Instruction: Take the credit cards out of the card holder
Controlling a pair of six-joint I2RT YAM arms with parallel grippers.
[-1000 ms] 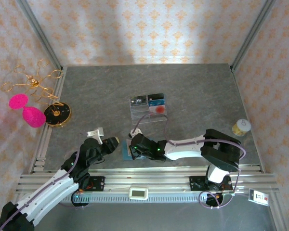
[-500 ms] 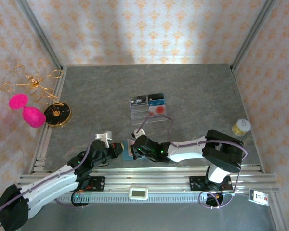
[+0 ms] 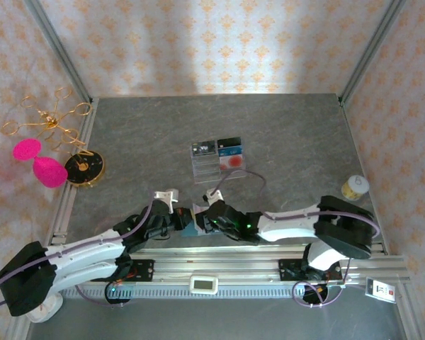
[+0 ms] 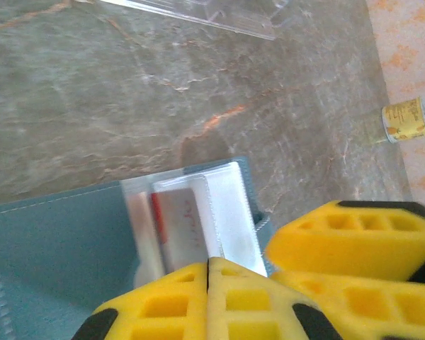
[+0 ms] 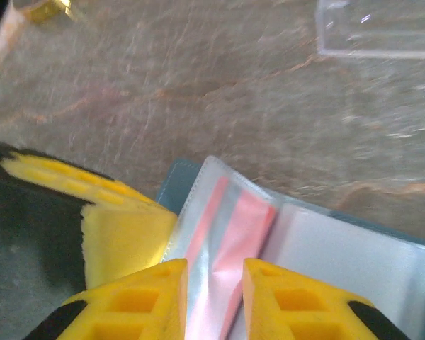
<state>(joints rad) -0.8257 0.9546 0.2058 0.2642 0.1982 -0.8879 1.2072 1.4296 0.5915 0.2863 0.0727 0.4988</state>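
My left gripper (image 4: 207,283) has come in and clamped the card holder (image 4: 57,241) just nearside of the clear tray (image 3: 218,157), right gripper (image 5: 214,283) now cracked slightly open astride the pocketed red-printed credit card (image 5: 227,234), claws crowding.

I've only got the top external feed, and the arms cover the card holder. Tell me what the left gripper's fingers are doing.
Observer: On the left wrist view the left gripper is shut, its tips at the edge of the open card holder. Whether it pinches it, I can't tell.
Operator: Now the other arm.
Observer: The right gripper is open, its fingers straddling a clear pocket.
Operator: Report any card inside.
Observer: A pale card with red print sits in the clear pockets.
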